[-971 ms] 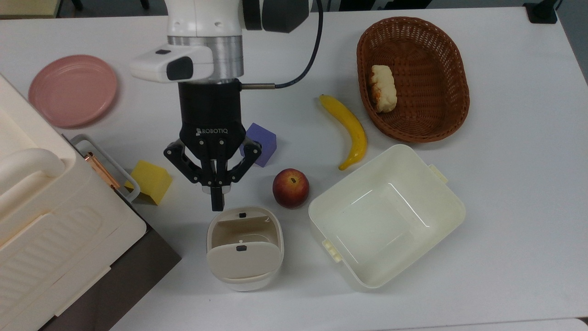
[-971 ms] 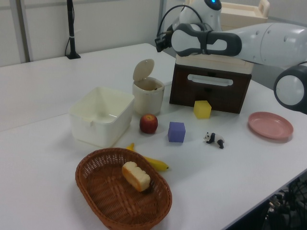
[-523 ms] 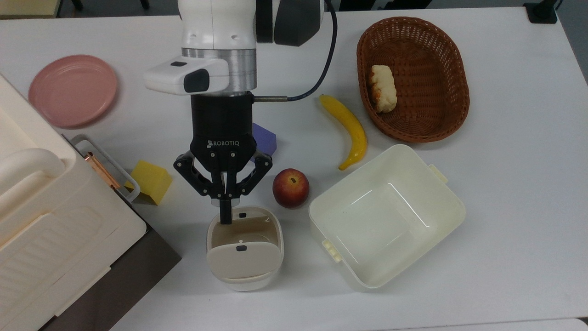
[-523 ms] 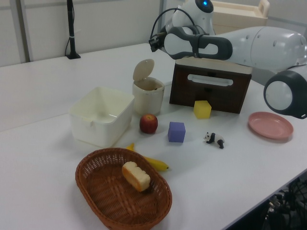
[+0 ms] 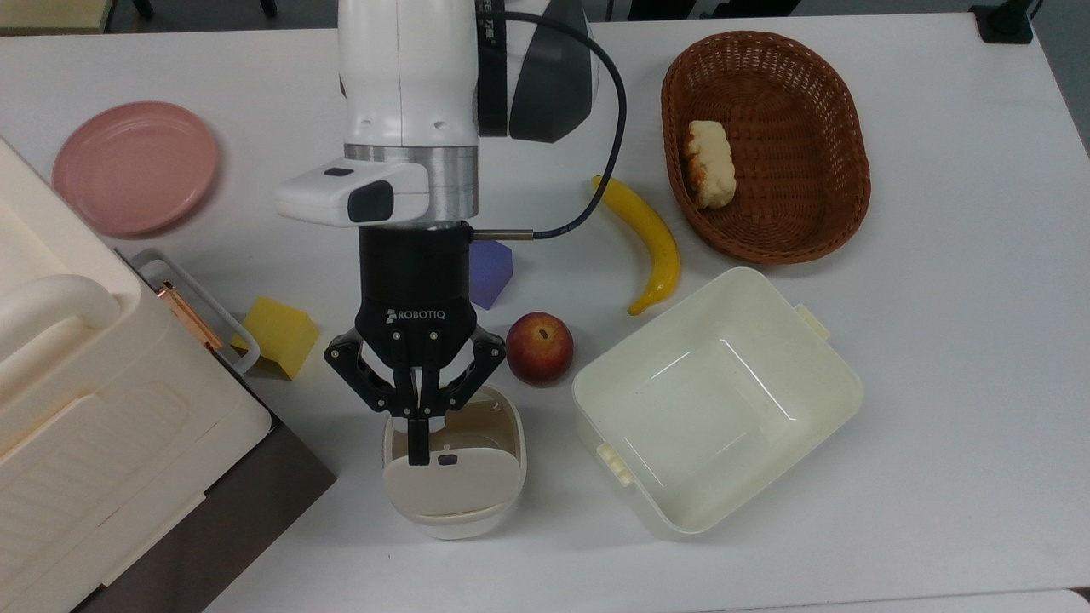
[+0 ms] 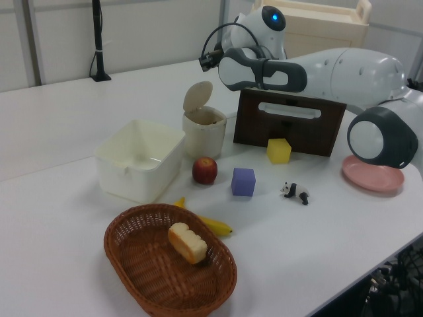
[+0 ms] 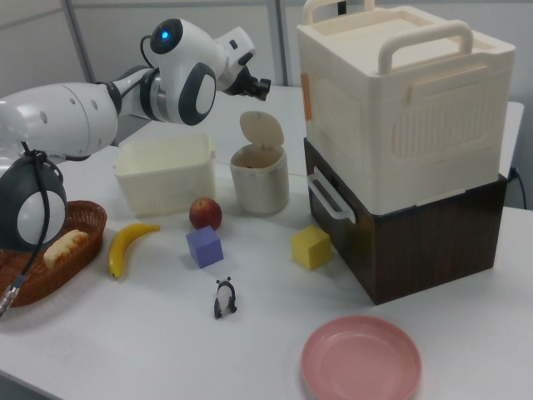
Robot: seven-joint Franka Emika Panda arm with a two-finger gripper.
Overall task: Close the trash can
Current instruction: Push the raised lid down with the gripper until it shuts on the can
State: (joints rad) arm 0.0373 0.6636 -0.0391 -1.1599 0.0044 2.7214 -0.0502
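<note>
In the low middle of the top view, the black gripper hangs over the small white trash can with its fingers pressed together and holding nothing, and the beige lid stands up, open, beside the apple

On the worktop stand one trash can at lower centre of the top view, one lidless cream tub, one wicker basket at upper right holding one piece of bread, one banana, one apple, two blocks, one yellow and one purple, one pink plate, one ribbed cream box and one panda figure.
</note>
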